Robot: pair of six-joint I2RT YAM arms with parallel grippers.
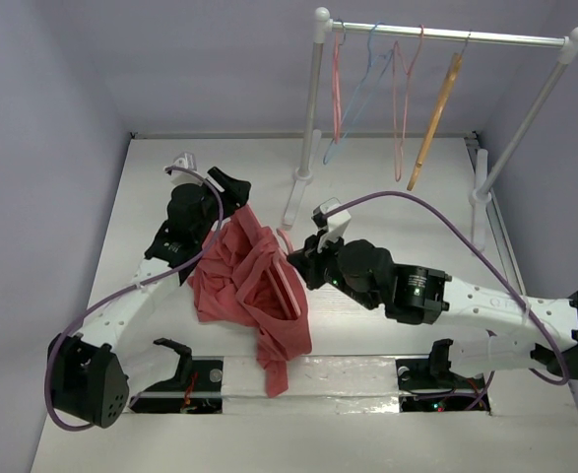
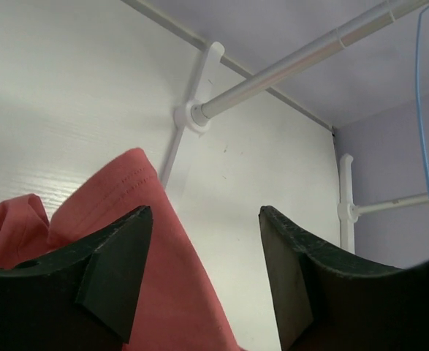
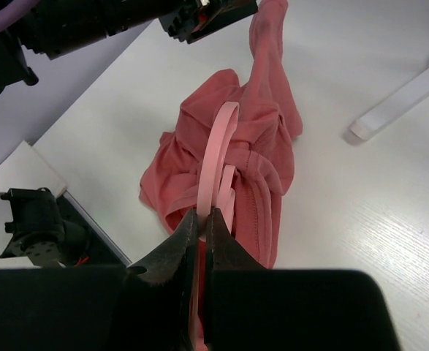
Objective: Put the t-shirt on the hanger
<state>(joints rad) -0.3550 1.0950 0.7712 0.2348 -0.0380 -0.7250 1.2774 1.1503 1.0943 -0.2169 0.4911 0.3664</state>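
Observation:
The salmon-red t-shirt [image 1: 239, 281] hangs bunched above the white table [image 1: 367, 168] between the two arms, one end trailing over the near edge. The thick pink hanger [image 3: 218, 135] runs through its folds, and cloth wraps around it. My right gripper [image 3: 203, 216] is shut on the hanger's far end; in the top view it sits at the shirt's right side [image 1: 298, 262]. My left gripper [image 1: 231, 190] is at the shirt's far tip. Its jaws [image 2: 205, 213] stand open, and a raised fold of the t-shirt [image 2: 126, 183] passes by the left finger [image 2: 115, 278].
A white clothes rack [image 1: 446, 35] stands at the back right, with thin pink and blue wire hangers [image 1: 367, 79] and an orange-tan hanger [image 1: 434, 113] on its bar. One rack foot [image 1: 292, 205] lies just beyond the shirt. The table's near edge [image 1: 367, 370] runs by the arm bases.

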